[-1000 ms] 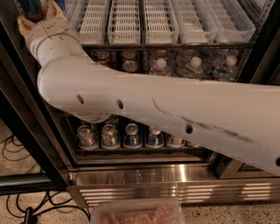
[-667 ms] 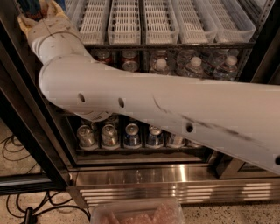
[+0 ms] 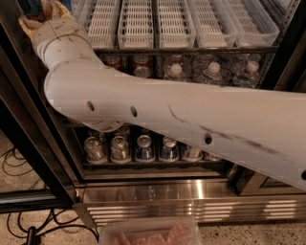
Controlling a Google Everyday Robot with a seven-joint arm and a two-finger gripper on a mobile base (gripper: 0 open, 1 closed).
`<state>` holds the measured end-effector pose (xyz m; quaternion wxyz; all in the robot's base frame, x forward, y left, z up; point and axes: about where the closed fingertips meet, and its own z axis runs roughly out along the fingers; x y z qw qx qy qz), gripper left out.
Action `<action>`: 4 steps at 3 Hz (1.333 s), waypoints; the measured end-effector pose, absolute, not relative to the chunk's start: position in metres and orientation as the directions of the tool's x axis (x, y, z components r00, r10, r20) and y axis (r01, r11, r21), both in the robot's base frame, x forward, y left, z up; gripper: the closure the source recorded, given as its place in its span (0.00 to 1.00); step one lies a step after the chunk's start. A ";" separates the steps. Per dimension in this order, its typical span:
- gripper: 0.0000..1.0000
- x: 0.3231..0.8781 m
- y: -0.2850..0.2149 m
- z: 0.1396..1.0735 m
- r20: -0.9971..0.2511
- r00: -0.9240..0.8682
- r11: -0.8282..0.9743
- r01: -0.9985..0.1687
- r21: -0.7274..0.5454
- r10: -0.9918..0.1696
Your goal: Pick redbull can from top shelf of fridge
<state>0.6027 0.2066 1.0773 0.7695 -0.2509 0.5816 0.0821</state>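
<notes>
The gripper [image 3: 42,13] sits in the top left corner, at the left end of the top shelf [image 3: 172,24], and is largely cut off by the edge. Whether it is released or grasping something cannot be told. A blue scrap [image 3: 32,6] shows right against it at the edge. It cannot be told whether that is the redbull can, and no such can stands out elsewhere.

From the gripper the white wrist [image 3: 60,40] bends into the thick arm [image 3: 191,119], which crosses the whole view down to the right. It hides much of the middle shelf, where red cans [image 3: 141,64] and water bottles [image 3: 213,72] show above it. Below the arm is a row of short cans [image 3: 143,148], the right ones partly covered. The fridge [image 3: 191,201] shows its steel base. Cables [image 3: 14,162] lie on the floor to the left, and a clear tub [image 3: 153,234] is cut off at the bottom.
</notes>
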 end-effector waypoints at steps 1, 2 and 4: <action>1.00 0.595 0.205 1.085 -0.936 0.320 0.862 -0.423 -0.278 -0.145; 1.00 0.584 0.205 1.100 -0.932 0.344 0.864 -0.430 -0.263 -0.113; 1.00 0.561 0.190 1.128 -0.932 0.357 0.863 -0.449 -0.232 -0.065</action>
